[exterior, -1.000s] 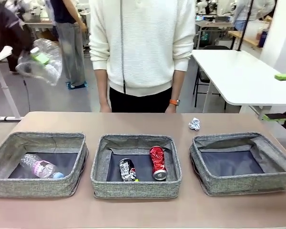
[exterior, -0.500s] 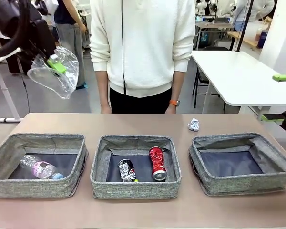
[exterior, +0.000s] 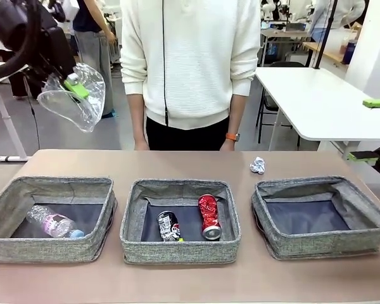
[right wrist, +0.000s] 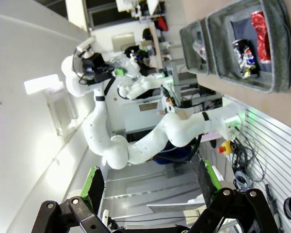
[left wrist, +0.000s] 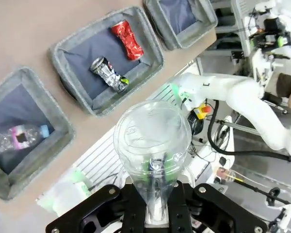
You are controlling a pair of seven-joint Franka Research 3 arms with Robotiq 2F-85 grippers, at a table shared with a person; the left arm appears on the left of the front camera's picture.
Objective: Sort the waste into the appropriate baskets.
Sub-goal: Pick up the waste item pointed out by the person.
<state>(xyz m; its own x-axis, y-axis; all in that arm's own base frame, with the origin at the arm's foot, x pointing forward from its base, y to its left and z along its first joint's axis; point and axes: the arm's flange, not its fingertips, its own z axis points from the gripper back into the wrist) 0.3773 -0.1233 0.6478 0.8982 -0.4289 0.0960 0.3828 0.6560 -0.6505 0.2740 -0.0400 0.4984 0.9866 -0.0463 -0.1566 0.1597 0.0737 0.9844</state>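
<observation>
**Left gripper (exterior: pixel 71 87) carrying the clear plastic cup (exterior: pixel 76 106), high and to the left of the middle basket (exterior: pixel 180 251).**
Its jaws are pinching the cup's flattened end and holding it clear of the bin walls. The cup is probably meant for the left basket (exterior: pixel 50 251), beside the middle basket, where the bottle (exterior: pixel 50 223) is lying. The right gripper (exterior: pixel 375 130) is idling spread wide, far right of the middle basket.

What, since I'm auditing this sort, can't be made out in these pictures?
Front view: right claw, cut off by the right edge.
Front view: print on the dark can, too small to read.
Left wrist view: left basket, cut by the picture's edge.
</observation>
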